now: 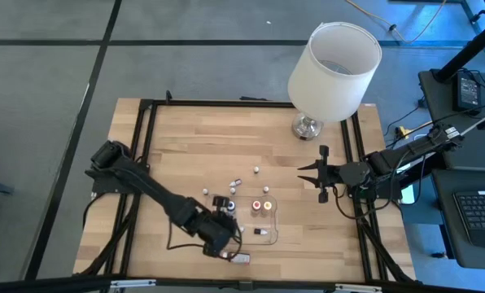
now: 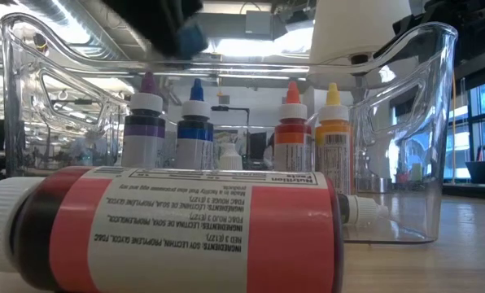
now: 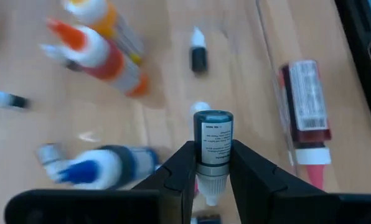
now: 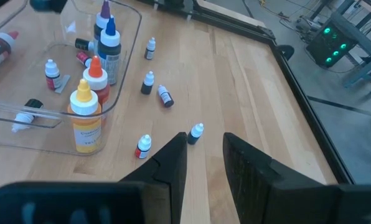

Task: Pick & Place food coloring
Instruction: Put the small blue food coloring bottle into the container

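In the left wrist view my left gripper (image 3: 211, 152) is shut on a tiny dark teal food coloring bottle (image 3: 213, 134) with a white cap. It hovers near the table's front, over the clear tray (image 1: 277, 218). Upright purple, blue, orange and yellow bottles (image 2: 195, 122) stand in the tray. Several more tiny bottles (image 4: 147, 82) lie or stand loose on the wood behind the tray. My right gripper (image 4: 204, 152) hangs open at the table's right side with nothing between its fingers. My left gripper pinches the small bottle's body (image 3: 214, 163) between its two fingers, which lie along the bottle. The flat base (image 3: 213, 118) sticks out past the fingertips, and the white cap end (image 3: 210, 190) points back toward the wrist. The fingers slant downward. The bottle is clear of the table.
A larger red bottle (image 1: 241, 259) lies on its side by the front edge, close to my left gripper. A white-shaded lamp (image 1: 332, 61) stands at the back right corner. A black frame (image 1: 145, 122) borders the table.
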Controlling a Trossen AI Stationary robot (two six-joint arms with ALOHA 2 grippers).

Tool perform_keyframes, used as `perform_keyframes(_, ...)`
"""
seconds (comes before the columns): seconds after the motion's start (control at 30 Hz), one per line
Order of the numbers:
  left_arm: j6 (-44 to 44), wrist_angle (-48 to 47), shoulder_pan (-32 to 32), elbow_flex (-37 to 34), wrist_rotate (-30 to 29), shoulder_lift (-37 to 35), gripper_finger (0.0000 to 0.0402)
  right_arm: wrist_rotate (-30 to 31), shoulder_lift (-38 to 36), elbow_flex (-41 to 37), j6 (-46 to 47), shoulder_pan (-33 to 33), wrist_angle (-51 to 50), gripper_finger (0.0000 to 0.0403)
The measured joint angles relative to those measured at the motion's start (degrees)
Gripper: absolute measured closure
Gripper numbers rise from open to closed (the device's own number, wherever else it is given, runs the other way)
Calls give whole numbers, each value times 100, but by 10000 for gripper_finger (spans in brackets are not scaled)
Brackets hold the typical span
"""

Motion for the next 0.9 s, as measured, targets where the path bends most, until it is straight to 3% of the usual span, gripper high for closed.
perform_keyframes(0.17, 0, -20, 120, 0, 460, 327, 323, 1, 0, 0, -6, -2, -2, 296)
perform_keyframes(0.53, -44, -56, 160, 0, 876, 625, 311, 1, 0, 0, 1, 0, 9, 296)
perform_keyframes(0.9, -46, -20, 137, 0, 900, 588, 307, 1, 0, 0, -11, 0, 9, 296)
